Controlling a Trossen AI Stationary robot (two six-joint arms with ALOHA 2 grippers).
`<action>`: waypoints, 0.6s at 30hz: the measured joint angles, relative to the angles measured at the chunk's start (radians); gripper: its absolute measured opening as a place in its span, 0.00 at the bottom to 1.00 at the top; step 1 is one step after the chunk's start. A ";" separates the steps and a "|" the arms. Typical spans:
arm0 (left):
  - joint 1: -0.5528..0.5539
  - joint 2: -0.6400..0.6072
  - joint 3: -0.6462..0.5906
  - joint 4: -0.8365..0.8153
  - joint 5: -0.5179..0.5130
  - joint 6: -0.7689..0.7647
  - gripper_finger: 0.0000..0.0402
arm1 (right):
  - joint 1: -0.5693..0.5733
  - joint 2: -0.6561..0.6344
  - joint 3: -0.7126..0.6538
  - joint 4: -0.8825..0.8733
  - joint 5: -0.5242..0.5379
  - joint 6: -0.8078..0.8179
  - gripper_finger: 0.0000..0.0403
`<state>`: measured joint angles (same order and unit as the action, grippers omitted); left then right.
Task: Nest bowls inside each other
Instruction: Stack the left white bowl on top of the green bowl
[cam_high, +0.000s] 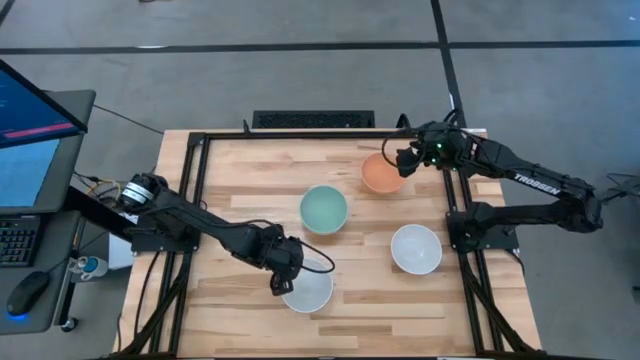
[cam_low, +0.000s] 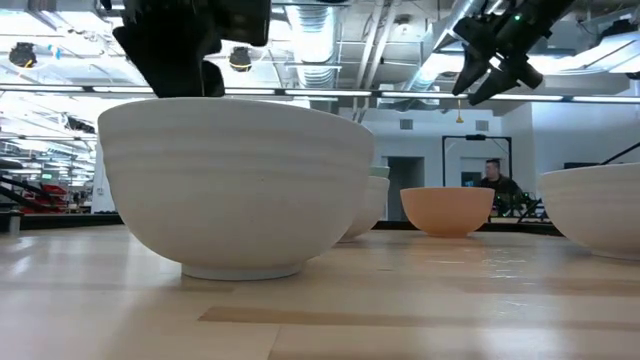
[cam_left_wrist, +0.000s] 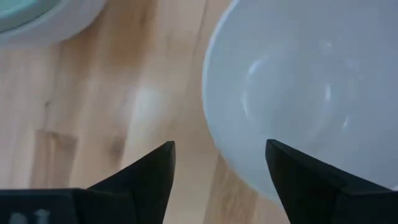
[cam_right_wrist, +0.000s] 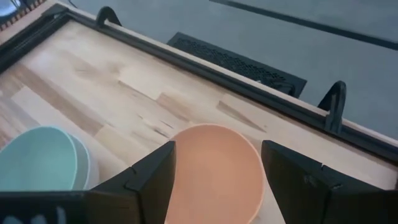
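On the pale wooden slatted table (cam_high: 230, 170), the mint green round bowl (cam_high: 324, 208) sits near the middle, nested in a white bowl. The orange round bowl (cam_high: 381, 175) lies behind it to the right, near the back edge. One white round bowl (cam_high: 416, 248) stands at right; another white round bowl (cam_high: 308, 290) sits near the front edge.
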<state>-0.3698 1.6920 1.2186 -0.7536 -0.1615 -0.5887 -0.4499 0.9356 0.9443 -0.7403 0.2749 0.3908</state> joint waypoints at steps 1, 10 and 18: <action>0.001 -0.002 0.000 0.004 -0.010 0.000 0.61 | 0.001 0.000 0.000 -0.006 0.000 0.001 0.65; 0.024 -0.004 0.001 0.058 -0.008 -0.004 0.59 | 0.001 0.001 0.000 -0.016 0.000 0.002 0.65; 0.028 -0.005 -0.045 0.106 0.025 -0.019 0.51 | 0.001 0.001 0.000 -0.016 -0.001 0.002 0.65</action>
<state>-0.3421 1.6867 1.1735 -0.6471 -0.1368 -0.6077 -0.4492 0.9367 0.9443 -0.7567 0.2735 0.3923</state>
